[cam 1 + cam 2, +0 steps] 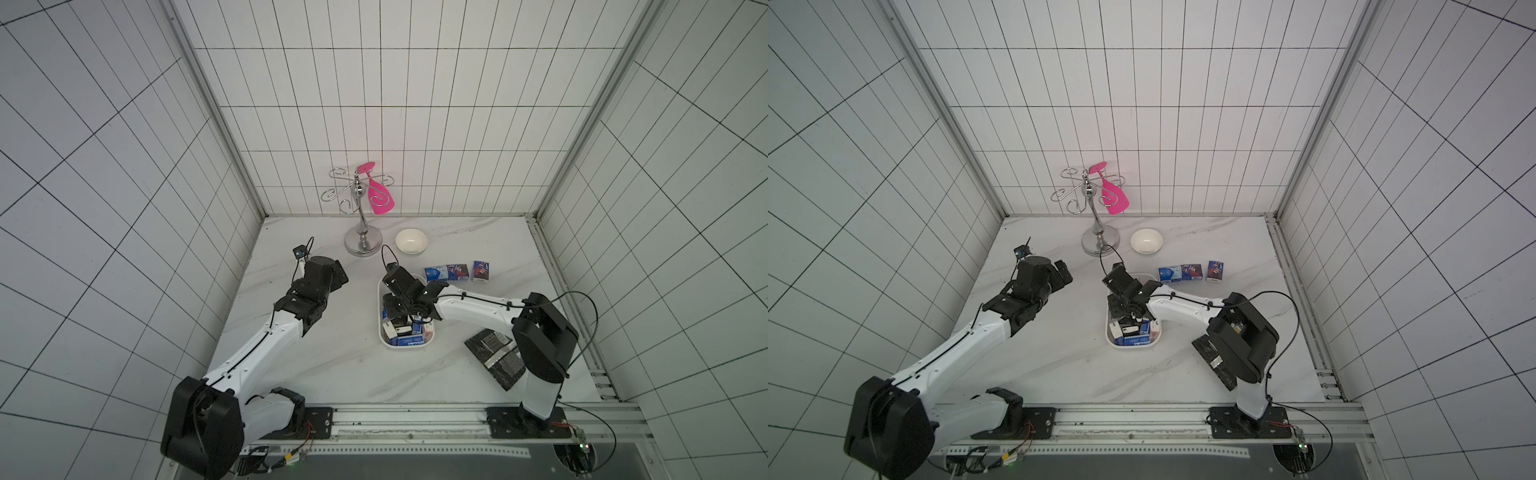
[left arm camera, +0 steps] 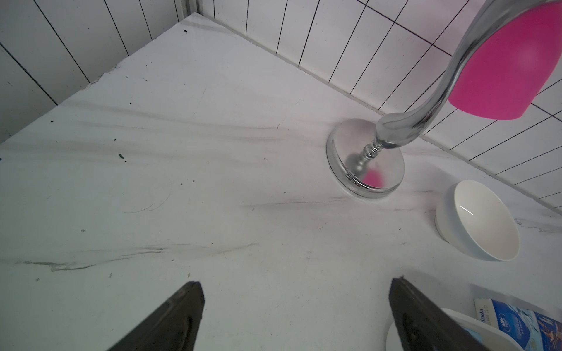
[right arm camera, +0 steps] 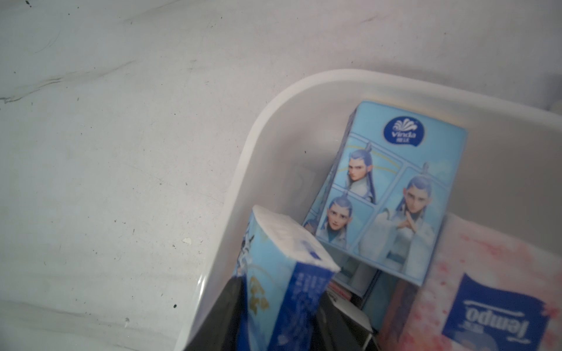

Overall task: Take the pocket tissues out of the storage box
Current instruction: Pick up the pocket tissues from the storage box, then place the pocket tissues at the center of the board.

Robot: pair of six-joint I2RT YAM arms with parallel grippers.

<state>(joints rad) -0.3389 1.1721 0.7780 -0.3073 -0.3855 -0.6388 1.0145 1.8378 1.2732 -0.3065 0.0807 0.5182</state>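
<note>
The storage box (image 1: 408,347) (image 1: 1133,347) is a shallow white tray near the table's middle, with several pocket tissues (image 1: 409,335) (image 3: 392,194) inside. My right gripper (image 3: 281,291) (image 1: 393,316) reaches down into it and is closing on a blue packet (image 3: 273,273) standing on edge, one dark finger on each side. A light blue packet and a pink one (image 3: 486,288) lie beside it. Three packets (image 1: 457,272) (image 1: 1192,272) sit in a row on the table behind the box. My left gripper (image 2: 295,285) (image 1: 340,276) hovers open over bare table left of the box.
A chrome hook stand (image 1: 363,243) (image 2: 365,164) with a pink spatula (image 1: 380,199) stands at the back, a white bowl (image 1: 411,241) (image 2: 477,221) next to it. Black-and-silver foil pouches (image 1: 494,357) lie under the right arm. Tiled walls enclose the table.
</note>
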